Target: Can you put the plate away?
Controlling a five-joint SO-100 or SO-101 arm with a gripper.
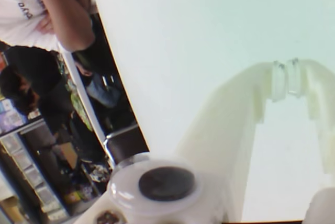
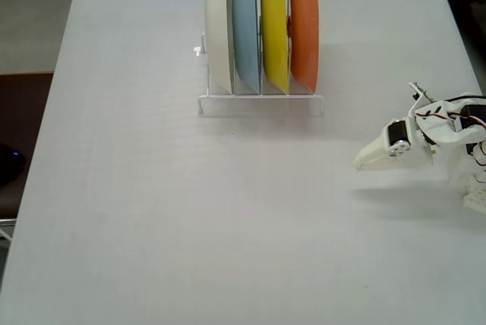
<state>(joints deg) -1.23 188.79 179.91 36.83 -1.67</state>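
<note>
The orange plate [image 2: 304, 25] stands upright on edge in the rightmost slot of the white dish rack [image 2: 260, 101], next to the yellow plate [image 2: 274, 27]. My white gripper [image 2: 363, 162] is at the table's right side in the fixed view, well to the right of and nearer than the rack, pointing left. In the wrist view the gripper [image 1: 286, 80] has its fingertips touching, with nothing between them, over bare white table. The plate is out of the wrist view.
A pale blue plate [image 2: 245, 29] and a white plate [image 2: 219, 29] fill the rack's other slots. The white table [image 2: 167, 211] has its left edge [image 1: 112, 114] in the wrist view, with people and shelves beyond it.
</note>
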